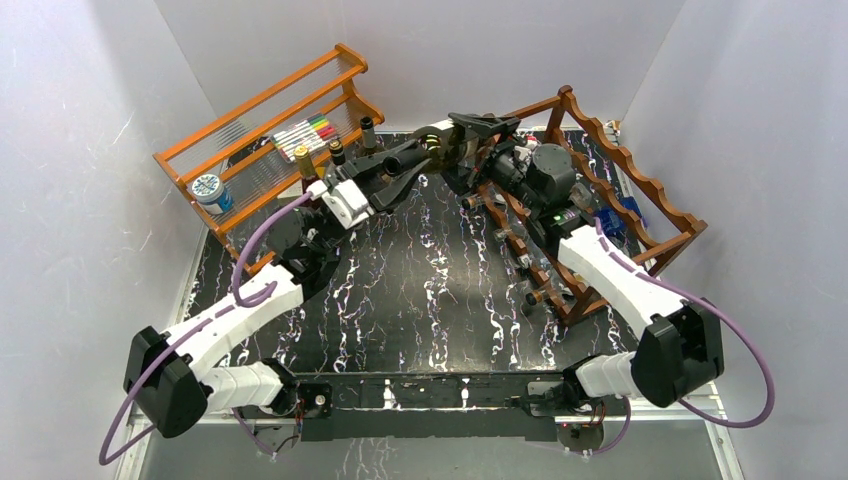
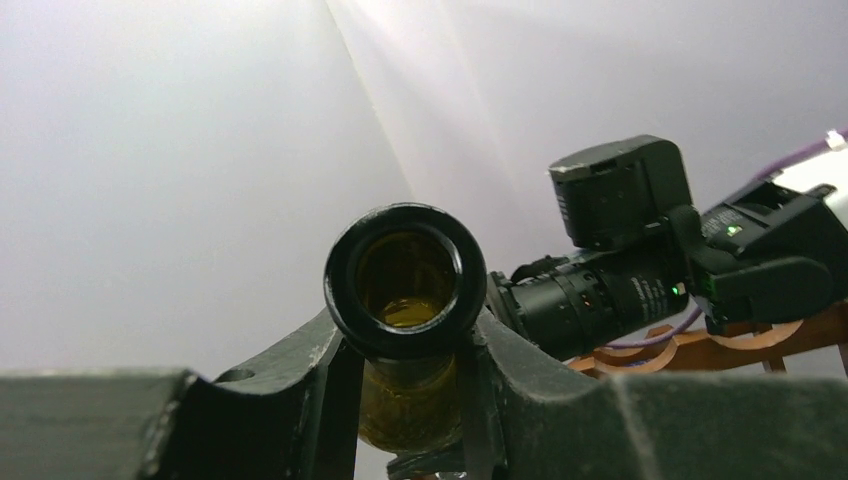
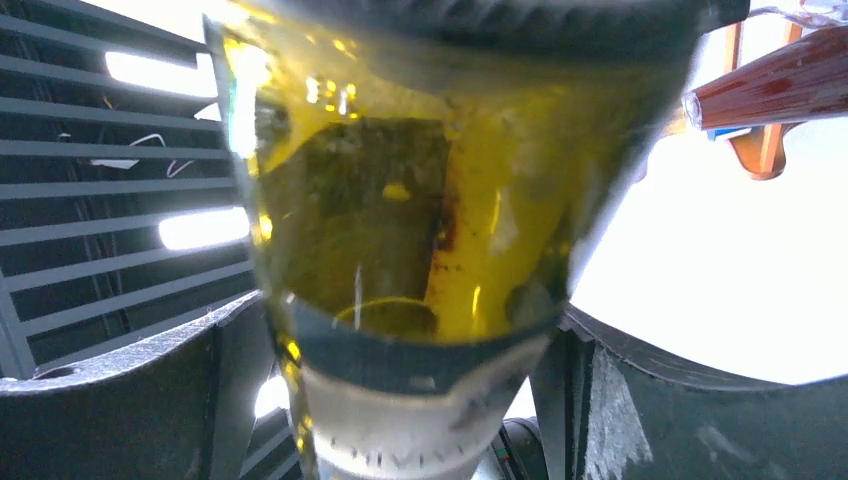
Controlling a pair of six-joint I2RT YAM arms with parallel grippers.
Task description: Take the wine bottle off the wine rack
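Note:
The wine bottle [image 1: 432, 145] is olive-green glass and hangs tilted, neck end up, above the back of the table, just left of the dark reddish-brown wine rack [image 1: 640, 190]. My left gripper [image 1: 398, 165] is shut on its neck. In the left wrist view the dark open mouth [image 2: 405, 275] sits just above the clamped fingers [image 2: 300, 390]. My right gripper [image 1: 470, 140] straddles the bottle's body [image 3: 420, 200]. Its fingers [image 3: 150, 380] stand wide, with light showing on both sides of the glass. A rail of the rack [image 3: 780, 80] shows at the upper right.
A lighter orange rack [image 1: 270, 120] at the back left holds markers [image 1: 305, 135] and a blue-and-white jar [image 1: 210, 190]. Three small bottles [image 1: 338, 152] stand in front of it. Small bottles [image 1: 540, 295] lie in the wine rack's lower tier. White walls close in on three sides.

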